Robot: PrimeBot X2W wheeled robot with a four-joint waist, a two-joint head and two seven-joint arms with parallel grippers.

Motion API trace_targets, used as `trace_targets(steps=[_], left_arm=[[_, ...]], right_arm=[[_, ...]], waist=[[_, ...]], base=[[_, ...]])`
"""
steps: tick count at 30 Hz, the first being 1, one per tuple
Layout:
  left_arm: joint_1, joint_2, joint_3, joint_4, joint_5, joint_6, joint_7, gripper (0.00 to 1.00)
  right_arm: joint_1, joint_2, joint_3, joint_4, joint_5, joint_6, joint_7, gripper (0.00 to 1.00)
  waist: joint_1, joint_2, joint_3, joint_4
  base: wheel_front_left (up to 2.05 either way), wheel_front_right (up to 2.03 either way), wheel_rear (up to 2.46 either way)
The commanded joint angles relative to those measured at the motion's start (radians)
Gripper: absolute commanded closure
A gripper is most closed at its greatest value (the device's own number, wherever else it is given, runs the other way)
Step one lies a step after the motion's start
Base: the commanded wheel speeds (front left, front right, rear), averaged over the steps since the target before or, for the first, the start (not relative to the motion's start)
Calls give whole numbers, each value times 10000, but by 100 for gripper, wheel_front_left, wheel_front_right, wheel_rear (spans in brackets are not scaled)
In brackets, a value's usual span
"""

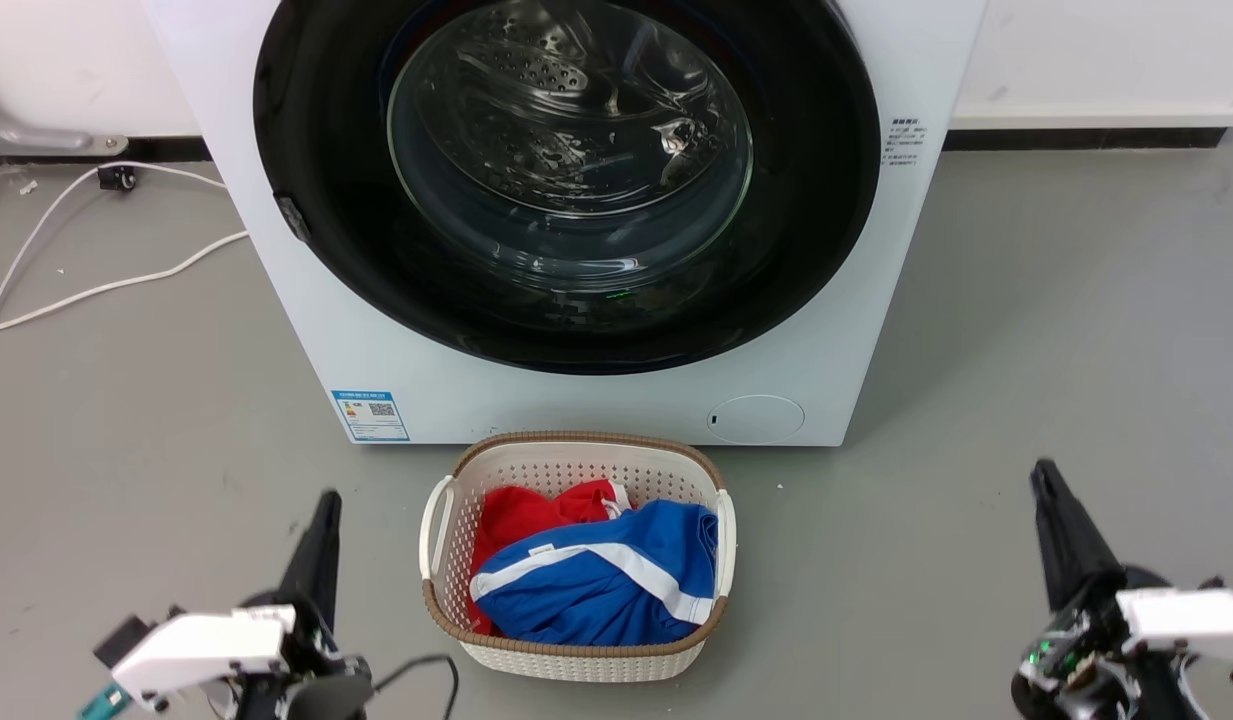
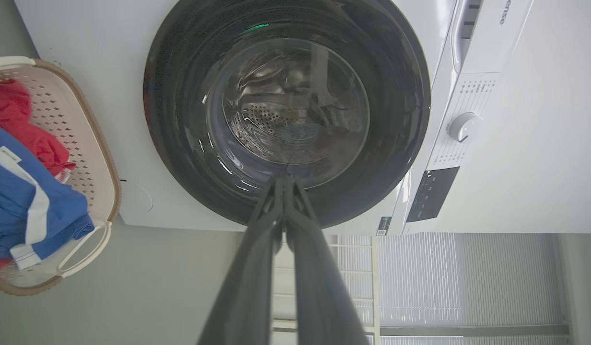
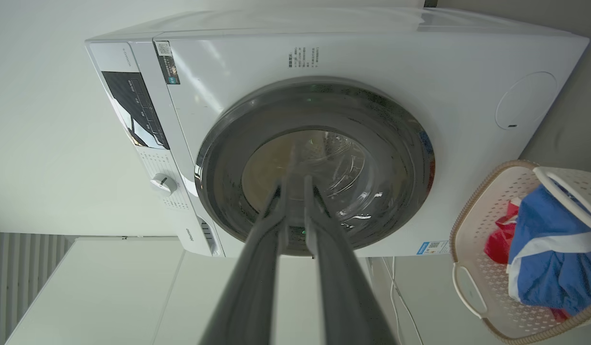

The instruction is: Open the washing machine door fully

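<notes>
Inventory from my end: one washing machine [image 1: 306,330], one washing machine door [image 1: 826,200] and one laundry basket [image 1: 576,455]. The basket holds two pieces of clothing, a red garment [image 1: 516,510] and a blue garment [image 1: 596,590] (the blue one has white stripes). Two white cables [image 1: 106,285] trail over the grey floor [image 1: 1026,330] to the machine's left. The machine's front also carries one blue label sticker [image 1: 370,415] low on the left and one round filter cap [image 1: 756,418] low on the right.

The door lies flush in the machine's front, closed. Its black ring surrounds the clear glass bowl, through which I can see the perforated drum [image 1: 536,70]. The basket stands on the floor just before the machine, centred under the door.

I count two arms in the head view. The left gripper [image 1: 327,500] sits at the lower left, left of the basket and well short of the machine, pointing toward it. Its wrist view shows the fingers pressed together at the tips, clasping nothing, aimed at the lower part of the door. The right gripper [image 1: 1042,475] sits at the lower right, well apart from the basket, also pointing at the machine. In its wrist view the two fingers run side by side with a narrow gap between them, nothing in it, lined up on the door's glass. Neither gripper touches the door.
</notes>
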Motion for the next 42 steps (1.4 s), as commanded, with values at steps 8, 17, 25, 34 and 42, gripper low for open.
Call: trace_targets(steps=[8, 17, 25, 34, 42], left_arm=[[169, -24, -462, -90, -69, 5, -284, 0], [128, 54, -869, -349, 805, 1, -735, 0], [218, 7, -943, -817, 3192, -2, -1083, 0], [358, -1, -1284, -1223, 5781, 17, -1442, 0], [420, 128, -1632, -1298, 7529, 219, -1729, 0]], right_arm=[[283, 18, 154, -109, -202, 2, -347, 0], [402, -29, 335, -529, -1211, 4, -727, 0], [516, -149, 560, -920, -3140, 6, -1068, 0], [645, -174, 610, -1082, -5616, 8, -1356, 0], [742, -36, 492, -1345, -7569, 10, -1423, 0]], waist=[[0, 0, 2, -5], [0, 0, -12, -1], [0, 0, -22, 8], [0, 0, -27, 30], [0, 0, -40, 55]], base=[[0, 0, 0], [0, 0, 0], [0, 0, 0], [0, 0, 0], [0, 0, 0]])
